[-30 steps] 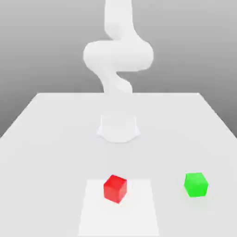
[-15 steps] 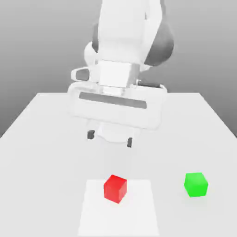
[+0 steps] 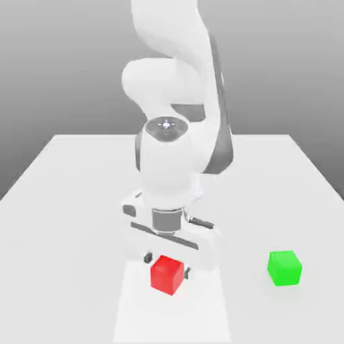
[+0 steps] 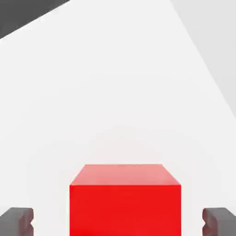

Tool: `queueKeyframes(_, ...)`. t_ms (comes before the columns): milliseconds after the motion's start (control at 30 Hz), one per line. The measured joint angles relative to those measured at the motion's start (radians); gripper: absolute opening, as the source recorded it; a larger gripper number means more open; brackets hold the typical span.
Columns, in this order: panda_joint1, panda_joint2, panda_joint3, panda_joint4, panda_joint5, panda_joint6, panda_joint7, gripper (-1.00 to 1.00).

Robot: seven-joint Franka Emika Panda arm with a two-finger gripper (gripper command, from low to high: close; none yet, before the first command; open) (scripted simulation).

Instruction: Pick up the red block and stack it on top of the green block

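The red block [image 3: 166, 275] sits on the white table near its front edge; in the hand view the red block [image 4: 124, 198] lies close below the hand. My gripper [image 3: 167, 265] has come down over it and stands open, one dark fingertip [image 4: 16, 221] on each side of the cube with gaps between the pads and its faces. Nothing is held. The green block [image 3: 285, 267] rests on the table toward the exterior view's right, apart from the red block and the arm.
The white table [image 3: 74, 201] spreads wide around both blocks. A slightly brighter square patch [image 3: 171, 312] lies under the red block. The arm's bulky white links [image 3: 171, 154] rise behind and above the red block.
The hand has swung forward and dropped from well above the table down to the red block, so its open fingers now flank the cube. Neither block has moved.
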Motion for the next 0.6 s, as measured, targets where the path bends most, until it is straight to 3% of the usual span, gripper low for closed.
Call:
queueKeyframes(233, 0.001, 0.004, -0.002, 0.001, -0.004, 0.005, 0.004, -1.00)
queueKeyframes(600, -0.024, -0.222, 0.056, -0.031, 0.118, -0.187, -0.085, -1.00)
